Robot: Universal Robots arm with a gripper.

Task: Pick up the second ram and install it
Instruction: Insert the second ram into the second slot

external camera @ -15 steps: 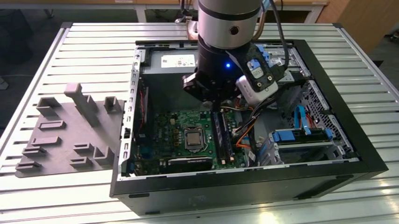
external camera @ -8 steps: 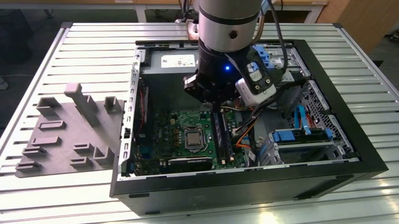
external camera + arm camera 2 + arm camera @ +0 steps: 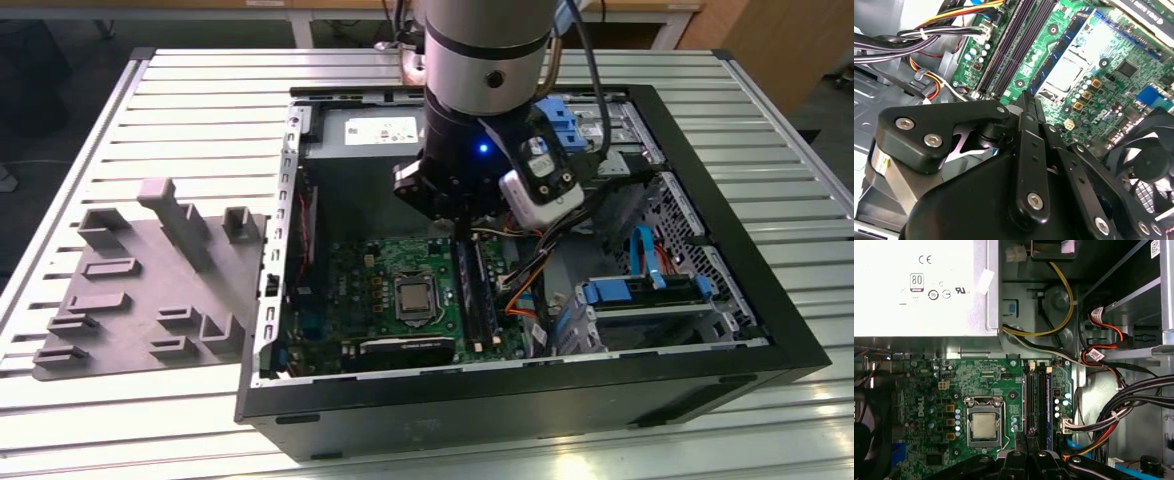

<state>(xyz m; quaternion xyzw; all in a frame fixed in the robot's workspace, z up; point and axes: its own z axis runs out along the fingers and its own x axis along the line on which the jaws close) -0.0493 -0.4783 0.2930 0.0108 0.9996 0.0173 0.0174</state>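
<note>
arm [image 3: 487, 45] comes straight down, wrist vertical | end effector [image 3: 1026, 102] pointing down, black linkage fingers [image 3: 1029, 150] pulled together to a narrow tip in second wrist view | blue light lit on wrist | white cam module strapped to wrist side

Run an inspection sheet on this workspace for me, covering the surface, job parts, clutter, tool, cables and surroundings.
Surface: slatted metal table, carrying an open computer case.
Job's things: motherboard with long black memory slots beside the processor socket. second ram: cannot tell whether the tool holds it.
Clutter: gray fixture with upright posts, on the table at the exterior view's left of the case.
Tool: the tool is down inside the case, over the end of the memory slots.
Cables: black bundle and a yellow cable run beside the board, apart from the slots.
Surroundings: wooden furniture past the table.
</note>
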